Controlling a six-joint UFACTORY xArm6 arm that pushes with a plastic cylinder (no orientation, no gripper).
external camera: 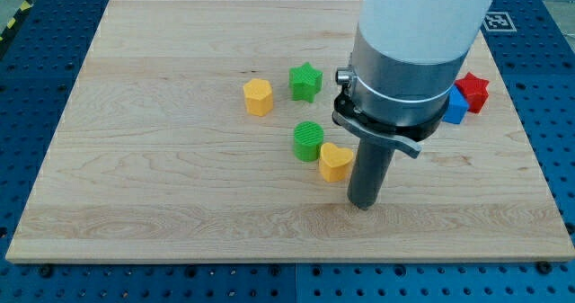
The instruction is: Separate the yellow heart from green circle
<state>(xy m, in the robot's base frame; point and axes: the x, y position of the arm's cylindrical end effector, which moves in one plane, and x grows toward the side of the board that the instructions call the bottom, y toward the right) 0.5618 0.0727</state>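
The yellow heart (335,161) lies on the wooden board (162,159) just right of centre. The green circle (308,141) touches it at its upper left. My tip (363,205) rests on the board just to the right of and slightly below the yellow heart, very close to it; I cannot tell if it touches. The arm's body hides the board above the tip.
A green star (305,81) and a yellow hexagon (258,96) lie above and to the left of the pair. A red star (473,91) and a blue block (455,106), partly hidden by the arm, lie near the board's right edge.
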